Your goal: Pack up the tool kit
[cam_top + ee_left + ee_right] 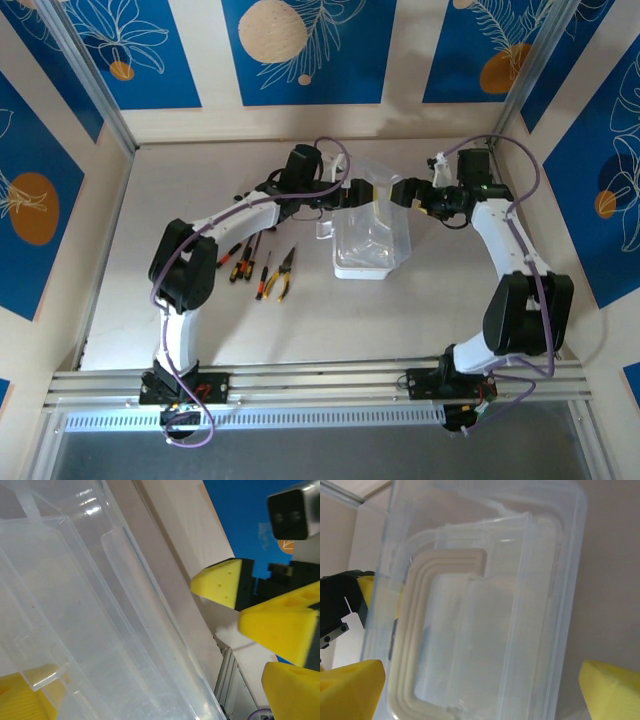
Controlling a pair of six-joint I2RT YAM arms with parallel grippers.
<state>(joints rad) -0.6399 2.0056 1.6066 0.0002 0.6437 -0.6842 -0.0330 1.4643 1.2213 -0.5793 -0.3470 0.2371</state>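
Standing mid-tabletop (pixel 450 320), the translucent white case (pixel 372 250) is open, its lid (pixel 378 178) seemingly raised at the right side. Small pliers and screwdrivers (pixel 262 268) with black, red and orange handles lie on the tabletop just left of it, too small to sort apart. The left gripper (pixel 358 192) and right gripper (pixel 402 192) flank the lid, jaws spread wide, holding nothing. Whether the plastic bears writing cannot be told.

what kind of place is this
Probably a robot test cell: a table boxed in by blue panels, arms bolted to a rail, a clear case and tools laid out.
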